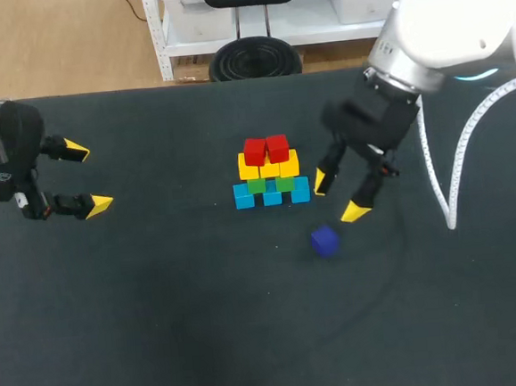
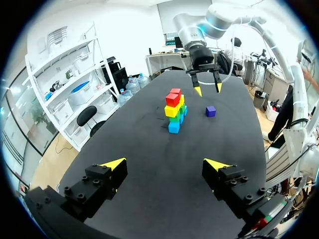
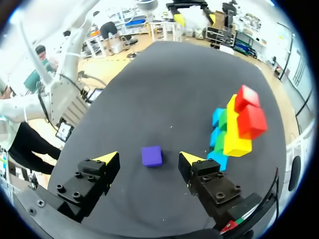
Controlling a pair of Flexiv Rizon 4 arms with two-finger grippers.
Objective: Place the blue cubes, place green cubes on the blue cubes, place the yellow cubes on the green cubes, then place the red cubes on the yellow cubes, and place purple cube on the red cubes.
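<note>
Nearest the robot on the dark tabletop (image 1: 161,326), the purple cube (image 1: 324,240) lies loose and alone, the one piece not yet built into the tower. Just beyond it hangs the right gripper (image 1: 339,196), its yellow-tipped fingers spread apart and holding nothing. The right wrist view shows the cube lined up ahead between those open fingers, touched by neither.

Farther back, at mid-table, stands the stack. The blue cubes (image 1: 272,195) form the bottom row on the tabletop, with the green cubes (image 1: 284,184) seated on them. The yellow cubes (image 1: 289,164) sit across the green, and a pair of red cubes (image 1: 266,149) rests side by side on top. The tiers look square and settled, with the outer yellow cubes visibly overhanging the green, and the right gripper's inner finger is close beside the blue row without touching it.

Well off to the side, at about the same depth as the stack, the left gripper (image 1: 87,178) is also open and empty, far from every cube.

By the look of it, four of the five layers are finished and only the cap is left. The purple cube has to be grasped, lifted over the tower and set down on the two reds. The right arm appears best placed for that job. The likely risk is a knock to the nearby stack on the way down or up.
</note>
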